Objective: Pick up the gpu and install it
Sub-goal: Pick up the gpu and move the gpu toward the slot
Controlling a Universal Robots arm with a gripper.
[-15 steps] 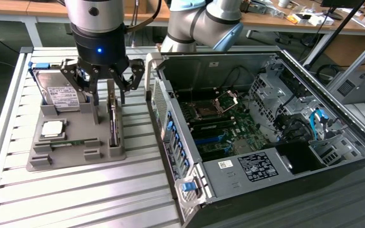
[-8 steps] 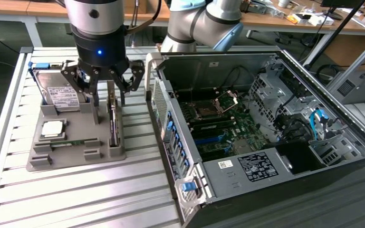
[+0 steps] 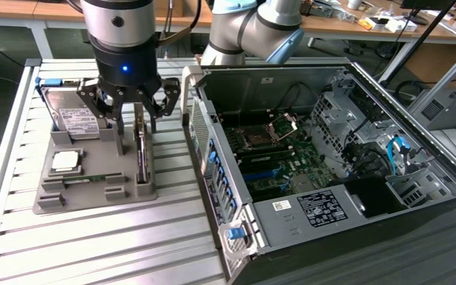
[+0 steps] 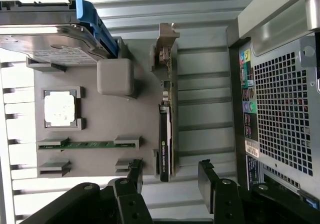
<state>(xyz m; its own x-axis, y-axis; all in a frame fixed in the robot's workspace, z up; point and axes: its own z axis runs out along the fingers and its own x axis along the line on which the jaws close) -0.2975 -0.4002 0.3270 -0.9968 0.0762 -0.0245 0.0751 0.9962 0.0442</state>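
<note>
exterior view: arm (image 3: 121, 35) hangs over the grey fixture tray (image 3: 93, 199). the tray sits on the slatted tabletop (image 3: 93, 249), at 9 o'clock of the open computer case (image 3: 252, 89). jaws released, spread wide, gripping nothing, poised just above the gpu (image 3: 142, 155). gpu stands on its long edge in a slot along the tray's 3 o'clock side, the side nearest the case. hard drive (image 3: 76, 119) upright at the tray's 11 o'clock corner. processor chip (image 3: 66, 160) and green memory stick (image 3: 85, 179) lie flat toward 9 o'clock of the gpu.

wrist view: gpu (image 4: 167, 134) seen edge-on, seated in its slot, metal bracket at the end far from the jaws. black jaw tips stand either side of the card's near end, a clear gap on each side, no contact. the case's perforated panel (image 4: 280, 108) is beside the tray.
</note>
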